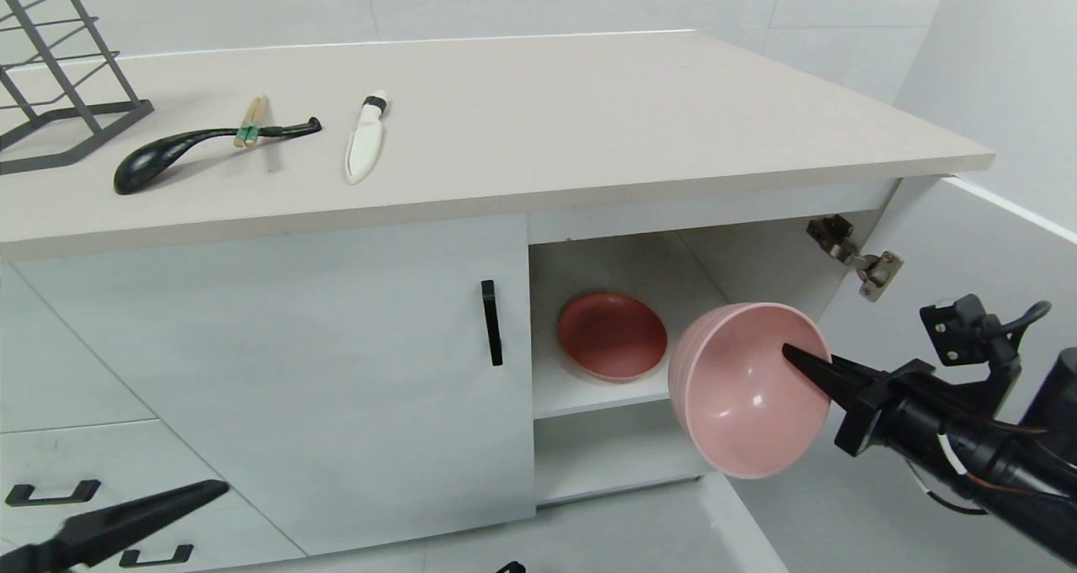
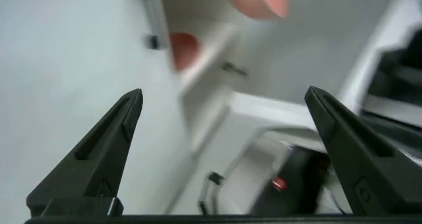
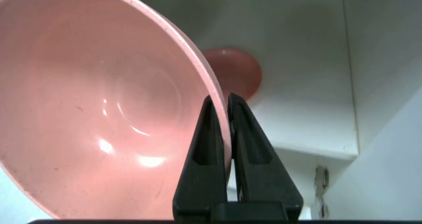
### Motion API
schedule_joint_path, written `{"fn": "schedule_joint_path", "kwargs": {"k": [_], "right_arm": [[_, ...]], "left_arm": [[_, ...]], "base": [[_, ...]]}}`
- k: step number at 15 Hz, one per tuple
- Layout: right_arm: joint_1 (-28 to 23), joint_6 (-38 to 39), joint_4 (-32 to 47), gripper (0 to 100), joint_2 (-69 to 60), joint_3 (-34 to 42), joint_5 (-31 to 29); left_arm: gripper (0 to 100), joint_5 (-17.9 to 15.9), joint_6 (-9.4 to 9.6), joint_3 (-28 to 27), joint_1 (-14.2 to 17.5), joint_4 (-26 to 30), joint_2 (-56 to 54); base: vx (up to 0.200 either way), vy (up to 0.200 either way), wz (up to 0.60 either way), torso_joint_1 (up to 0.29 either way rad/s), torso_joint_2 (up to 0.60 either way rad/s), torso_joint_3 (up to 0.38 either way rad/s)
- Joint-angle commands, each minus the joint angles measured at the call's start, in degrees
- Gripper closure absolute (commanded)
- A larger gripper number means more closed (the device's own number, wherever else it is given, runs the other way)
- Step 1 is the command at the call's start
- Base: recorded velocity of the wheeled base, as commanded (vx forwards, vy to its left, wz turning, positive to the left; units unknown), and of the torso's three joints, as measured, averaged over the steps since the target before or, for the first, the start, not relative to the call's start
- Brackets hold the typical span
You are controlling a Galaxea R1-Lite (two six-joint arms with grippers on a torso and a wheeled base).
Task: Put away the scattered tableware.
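The pink bowl [image 1: 749,388], tipped on edge, is pinched at its rim by the right hand [image 1: 791,354] just before the shelf [image 1: 589,398] bearing the red plate [image 1: 612,336].

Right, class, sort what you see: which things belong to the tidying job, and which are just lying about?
Job: pink bowl in the right gripper, red plate on the shelf, black spoon, chopsticks, white knife.
Just there: wire rack, closed door, hinge.
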Motion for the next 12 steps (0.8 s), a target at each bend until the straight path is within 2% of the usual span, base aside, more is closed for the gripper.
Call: {"fn": "schedule_joint_path", "kwargs": {"k": [1,2,3,4,5,7,8,9,10,11,12], "right_arm": [[0.0,0.0,-0.1,100,0.3,0.8,0.0],[0.0,0.0,-0.1,100,0.2,0.9,0.0],[0.0,0.0,-0.1,100,0.0,2.0,0.0],[-0.1,0.0,-0.1,100,-0.5,2.4,0.0],[-0.1,0.0,-0.1,100,-1.5,2.5,0.0],[-0.1,0.0,-0.1,100,-2.0,2.5,0.0],[-0.3,0.0,-0.1,100,-2.8,2.5,0.0],[-1.0,0.0,-0.1,100,-3.3,2.4,0.0],[-1.5,0.0,-0.1,100,-3.4,2.1,0.0],[-1.8,0.0,-0.1,100,-3.3,2.1,0.0],[-1.8,0.0,-0.1,100,-3.3,2.1,0.0]], "left_arm": [[0,6.4,-1.94,-0.4,16.2,11.6,-24.1],[0,7.7,-2.03,0.0,17.6,11.6,-24.8],[0,10.0,-4.14,0.8,24.3,14.1,-29.7],[0,10.2,-5.64,0.8,27.5,15.4,-32.1],[0,10.5,-6.25,0.8,30.6,16.9,-33.9],[0,11.0,-6.25,0.8,30.6,18.7,-33.9],[0,11.8,-5.28,0.8,31.1,22.1,-33.8],[0,13.7,-1.59,0.8,31.4,25.6,-33.7],[0,15.9,0.08,0.8,31.4,28.6,-33.7],[0,16.6,-0.10,0.8,31.4,31.9,-33.7],[0,16.6,-0.80,0.8,31.4,32.4,-33.7]], "base": [[0.000,0.000,0.00,0.000,0.00,0.000],[0.000,0.000,0.00,0.000,0.00,0.000],[0.000,0.000,0.00,0.000,0.00,0.000],[0.000,0.000,0.00,0.000,0.00,0.000],[0.000,0.000,0.00,0.000,0.00,0.000],[0.000,0.000,0.00,0.000,0.00,0.000],[0.000,0.000,0.00,0.000,0.00,0.000],[0.000,0.000,0.00,0.000,0.00,0.000],[0.000,0.000,0.00,0.000,0.00,0.000],[0.000,0.000,0.00,0.000,0.00,0.000],[0.000,0.000,0.00,0.000,0.00,0.000]]}}
